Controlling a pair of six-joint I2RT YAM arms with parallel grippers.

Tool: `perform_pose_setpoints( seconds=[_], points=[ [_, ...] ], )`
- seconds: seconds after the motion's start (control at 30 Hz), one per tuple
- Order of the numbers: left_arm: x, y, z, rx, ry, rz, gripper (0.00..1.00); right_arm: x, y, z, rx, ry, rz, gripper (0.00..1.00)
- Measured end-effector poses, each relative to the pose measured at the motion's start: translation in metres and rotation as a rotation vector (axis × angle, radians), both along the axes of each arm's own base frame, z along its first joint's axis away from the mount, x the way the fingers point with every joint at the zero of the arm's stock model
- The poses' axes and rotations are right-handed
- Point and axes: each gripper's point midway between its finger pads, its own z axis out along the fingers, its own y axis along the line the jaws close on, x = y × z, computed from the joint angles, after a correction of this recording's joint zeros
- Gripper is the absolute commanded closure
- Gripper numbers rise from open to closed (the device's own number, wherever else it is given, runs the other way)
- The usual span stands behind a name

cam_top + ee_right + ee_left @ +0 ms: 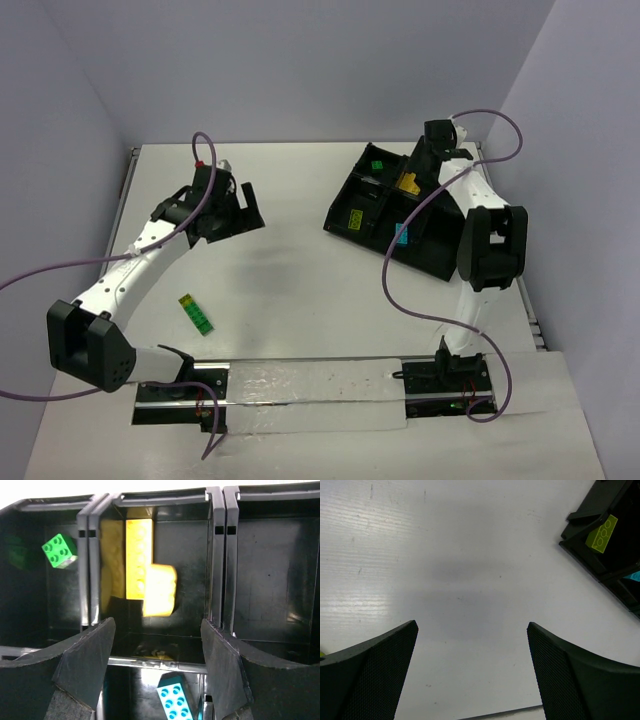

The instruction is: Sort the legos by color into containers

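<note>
The black tray [440, 262] of containers sits at the back right. Its compartments hold a green lego [377, 163], two yellow legos [408, 182], a yellow-green lego [353, 218] and a cyan lego [402, 235]. My right gripper [420, 160] hovers over the tray, open and holding nothing. In its wrist view the two yellow legos lie in the middle compartment beyond the open gripper [157, 630], with the green lego [60, 550] to the left and the cyan lego [174, 700] nearer. A green-and-yellow stack [195, 313] lies on the table at left. My left gripper [245, 212] stands open over bare table.
The left wrist view shows bare white table between the open gripper [472, 630], and the tray's corner [580, 550] at upper right with the yellow-green lego [601, 533]. Purple cables hang from both arms. A white strip runs along the near edge [310, 395].
</note>
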Motion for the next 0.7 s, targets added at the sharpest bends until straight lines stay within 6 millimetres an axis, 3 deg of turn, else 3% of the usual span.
perform_pose_setpoints(
  seconds=[0.17, 0.23, 0.3, 0.43, 0.53, 0.6, 0.7],
  points=[
    [-0.002, 0.01, -0.005, 0.03, 0.009, 0.056, 0.04, -0.001, 0.009, 0.014, 0.02, -0.036, 0.027, 0.24],
    [-0.004, 0.019, -0.009, 0.052, 0.024, 0.115, 0.13, -0.013, 0.018, 0.027, 0.019, -0.055, 0.051, 0.24],
    [-0.007, 0.03, -0.014, 0.078, 0.045, 0.19, 0.21, -0.028, 0.039, 0.048, 0.019, -0.096, 0.101, 0.24],
    [-0.028, 0.059, -0.031, 0.139, 0.11, 0.361, 0.22, -0.06, 0.097, 0.087, 0.043, -0.2, 0.242, 0.24],
    [-0.051, 0.079, -0.04, 0.158, 0.16, 0.494, 0.2, -0.081, 0.128, 0.093, 0.07, -0.216, 0.326, 0.23],
    [-0.066, 0.091, -0.046, 0.167, 0.188, 0.585, 0.18, -0.088, 0.134, 0.086, 0.081, -0.205, 0.347, 0.23],
    [-0.09, 0.112, -0.054, 0.189, 0.237, 0.724, 0.05, -0.097, 0.139, 0.067, 0.091, -0.159, 0.367, 0.23]
  ],
)
